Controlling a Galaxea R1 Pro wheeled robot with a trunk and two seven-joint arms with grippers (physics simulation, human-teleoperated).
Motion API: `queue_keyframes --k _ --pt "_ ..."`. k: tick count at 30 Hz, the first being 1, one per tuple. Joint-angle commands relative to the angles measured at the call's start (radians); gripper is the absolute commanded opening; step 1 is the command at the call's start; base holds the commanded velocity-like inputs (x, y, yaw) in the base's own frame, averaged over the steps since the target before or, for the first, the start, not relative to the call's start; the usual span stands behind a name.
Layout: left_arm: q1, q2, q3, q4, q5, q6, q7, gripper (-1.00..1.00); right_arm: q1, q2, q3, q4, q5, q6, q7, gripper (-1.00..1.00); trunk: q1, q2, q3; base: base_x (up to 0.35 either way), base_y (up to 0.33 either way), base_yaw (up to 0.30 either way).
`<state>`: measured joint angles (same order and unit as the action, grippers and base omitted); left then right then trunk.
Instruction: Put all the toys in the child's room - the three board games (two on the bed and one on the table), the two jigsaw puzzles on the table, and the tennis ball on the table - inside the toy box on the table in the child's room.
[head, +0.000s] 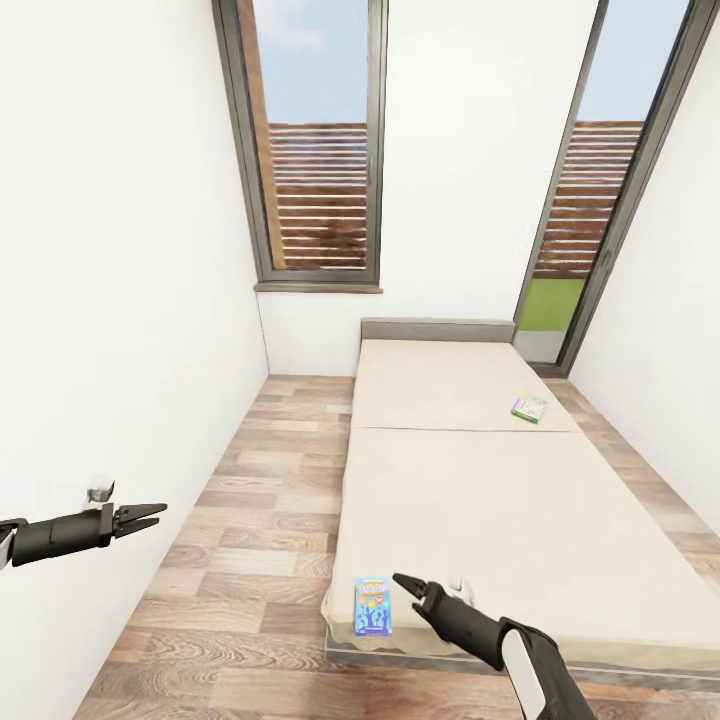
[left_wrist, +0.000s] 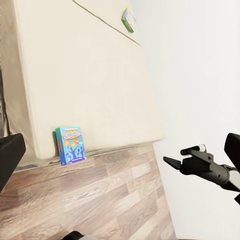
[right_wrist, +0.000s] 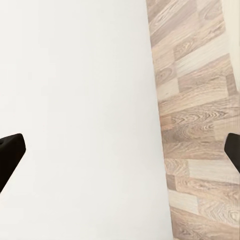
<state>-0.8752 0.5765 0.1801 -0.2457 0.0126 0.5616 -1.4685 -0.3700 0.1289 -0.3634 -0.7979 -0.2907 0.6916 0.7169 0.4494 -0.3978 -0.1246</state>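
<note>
Two board games lie on the bed (head: 560, 520): the blue board game (head: 373, 606) at its near corner, long axis running away from the robot, sits just beside the empty, open right gripper (head: 403, 582). The left gripper (head: 150, 514), open too, hangs well apart by the wall, and the green board game (head: 528, 408) lies far up the bed.

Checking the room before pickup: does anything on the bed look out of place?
Two board games lie on the bed: the blue one at its near corner by the right gripper, the pale green one askew near the far edge.
</note>
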Motion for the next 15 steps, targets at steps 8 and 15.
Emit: queue_keyframes --k 8,15 --pt "-0.001 0.0 -0.002 0.0 0.0 0.011 -0.003 1.0 -0.001 0.0 -0.006 0.002 -0.008 -0.015 0.002 1.0 0.001 -0.002 -0.002 0.0 0.0 0.0" --pt "-0.001 0.0 -0.002 0.0 0.001 0.011 -0.002 1.0 -0.001 0.001 -0.005 0.001 -0.011 -0.02 0.002 1.0 0.001 -0.002 -0.002 0.018 0.017 0.0"
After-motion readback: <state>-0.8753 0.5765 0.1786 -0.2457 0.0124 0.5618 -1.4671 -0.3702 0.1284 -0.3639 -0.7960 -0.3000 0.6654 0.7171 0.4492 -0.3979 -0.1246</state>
